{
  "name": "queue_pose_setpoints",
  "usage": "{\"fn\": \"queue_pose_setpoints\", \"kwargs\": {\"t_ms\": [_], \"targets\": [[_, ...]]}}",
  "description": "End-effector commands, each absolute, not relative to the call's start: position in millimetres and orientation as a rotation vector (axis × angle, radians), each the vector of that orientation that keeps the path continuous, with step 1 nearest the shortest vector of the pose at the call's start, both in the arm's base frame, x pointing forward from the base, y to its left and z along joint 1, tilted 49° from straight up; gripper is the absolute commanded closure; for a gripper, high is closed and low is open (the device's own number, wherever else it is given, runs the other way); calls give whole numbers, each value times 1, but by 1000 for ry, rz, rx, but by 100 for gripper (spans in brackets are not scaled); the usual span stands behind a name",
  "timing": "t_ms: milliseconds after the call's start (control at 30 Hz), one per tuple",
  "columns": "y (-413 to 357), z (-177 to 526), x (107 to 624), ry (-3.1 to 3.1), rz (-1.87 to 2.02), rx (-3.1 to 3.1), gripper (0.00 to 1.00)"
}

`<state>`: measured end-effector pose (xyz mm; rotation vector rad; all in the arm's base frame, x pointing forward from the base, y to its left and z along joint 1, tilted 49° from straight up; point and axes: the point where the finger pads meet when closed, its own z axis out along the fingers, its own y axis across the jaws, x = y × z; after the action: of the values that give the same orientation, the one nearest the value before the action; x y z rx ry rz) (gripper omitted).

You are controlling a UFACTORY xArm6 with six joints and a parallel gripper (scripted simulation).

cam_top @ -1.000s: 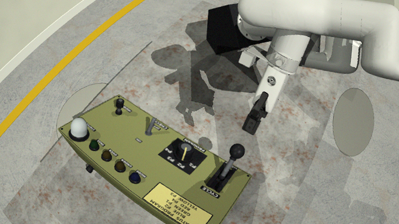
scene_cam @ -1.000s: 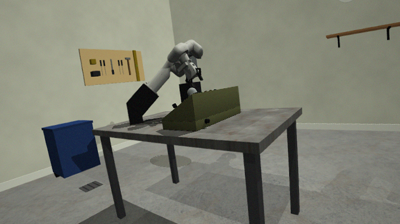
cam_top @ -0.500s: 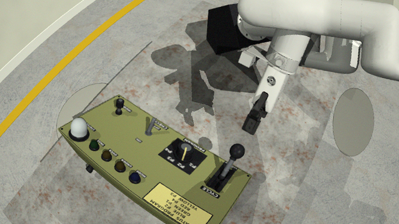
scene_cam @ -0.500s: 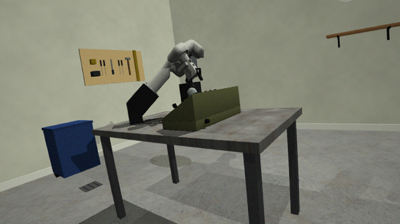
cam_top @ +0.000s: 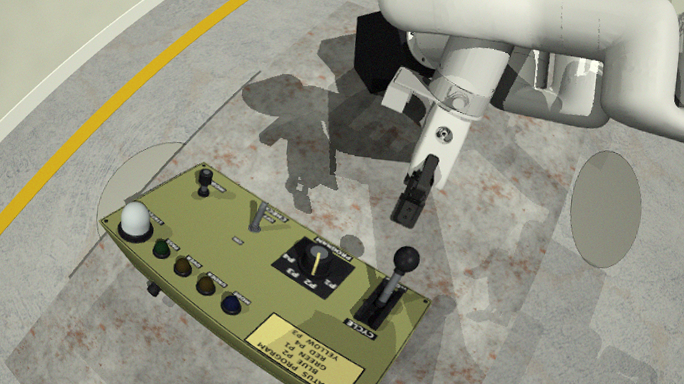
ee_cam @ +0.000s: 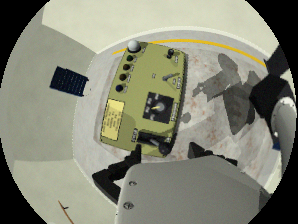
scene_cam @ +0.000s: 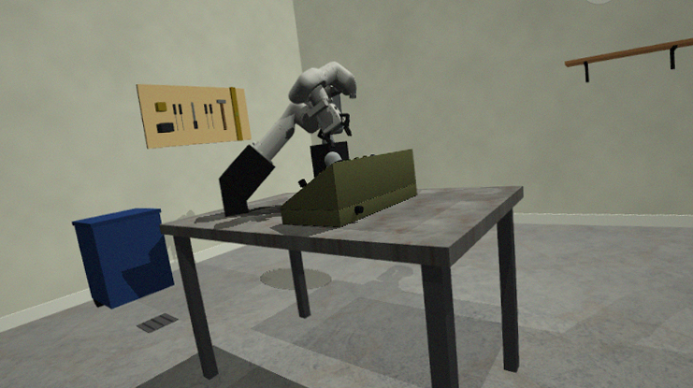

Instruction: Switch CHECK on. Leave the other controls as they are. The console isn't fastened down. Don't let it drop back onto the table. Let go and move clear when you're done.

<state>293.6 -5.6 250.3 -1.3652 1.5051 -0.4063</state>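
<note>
An olive-green console [cam_top: 263, 279] lies on the table, and also shows in the exterior view [scene_cam: 348, 187] and the wrist view [ee_cam: 143, 103]. Its top carries a grey toggle lever [cam_top: 257, 217], a small black knob [cam_top: 203, 182], a white dome lamp [cam_top: 135, 220], several small coloured lamps [cam_top: 193, 276], a PROGRAM dial [cam_top: 314, 259] and a black ball-topped CYCLE lever [cam_top: 392, 285]. The small labels by the toggle and the knob are too small to read. My gripper [cam_top: 408, 211] is open and empty, above the table behind the console's far edge, above and behind the CYCLE lever.
The arm's black base [cam_top: 380, 53] stands on the table behind the console. A yellow program legend plate [cam_top: 303, 361] sits at the console's front. A blue bin [scene_cam: 124, 254] stands on the floor left of the table.
</note>
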Motion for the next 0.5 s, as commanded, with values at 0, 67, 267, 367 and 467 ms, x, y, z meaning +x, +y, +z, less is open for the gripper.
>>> {"fn": "queue_pose_setpoints", "kwargs": {"t_ms": [0,67,267,367,467], "targets": [[-26,247,300,1424,-465,-1446,0],[-26,247,300,1424,-465,-1446,0],[-67,232,309,1296,-582,-1599,0],[-77,227,311,1257,-614,-1639,0],[-100,213,314,1174,-679,-1718,0]]}}
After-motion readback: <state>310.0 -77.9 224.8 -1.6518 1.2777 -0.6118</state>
